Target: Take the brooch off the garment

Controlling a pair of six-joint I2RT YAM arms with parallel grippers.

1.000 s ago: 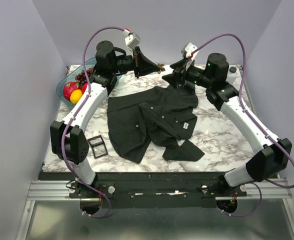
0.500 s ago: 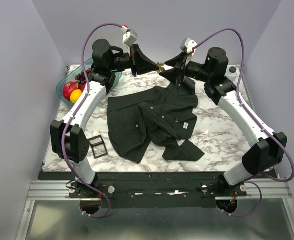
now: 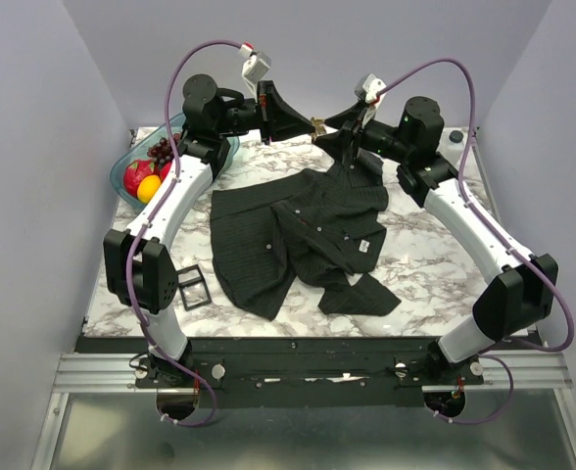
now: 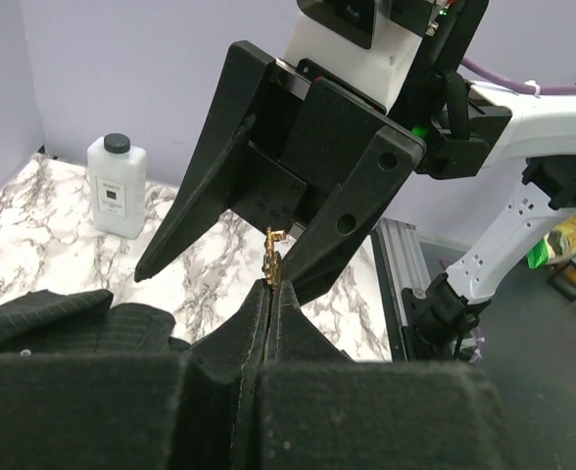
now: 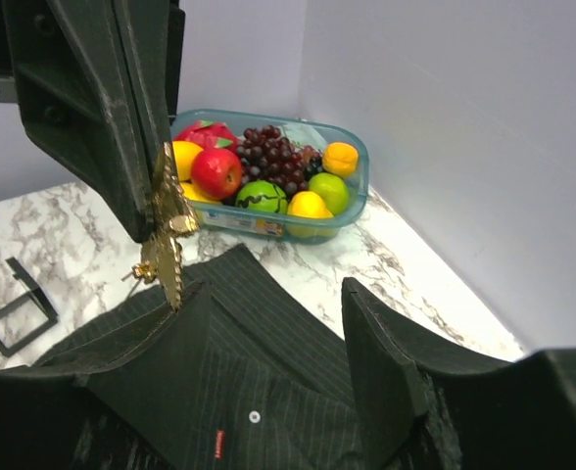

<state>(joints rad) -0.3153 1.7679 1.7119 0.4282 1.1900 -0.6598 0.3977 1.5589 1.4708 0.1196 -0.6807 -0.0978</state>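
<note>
Brooch (image 4: 274, 257), gold and jagged, is sitting pinched in the closed left tool (image 4: 271, 289), raised at upper centre; right tool (image 5: 275, 294) is gaping empty above the pinstriped black garment (image 3: 268, 245).

One shirt (image 3: 298, 230), one brooch (image 4: 274, 257), seemingly one buckle (image 3: 191, 287).

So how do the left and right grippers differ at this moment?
The left gripper is shut, pinching the brooch at its fingertips; the right gripper is open, holding nothing. The left gripper points rightward, the right gripper leftward, facing each other. Both hover near the far end of the garment.
</note>
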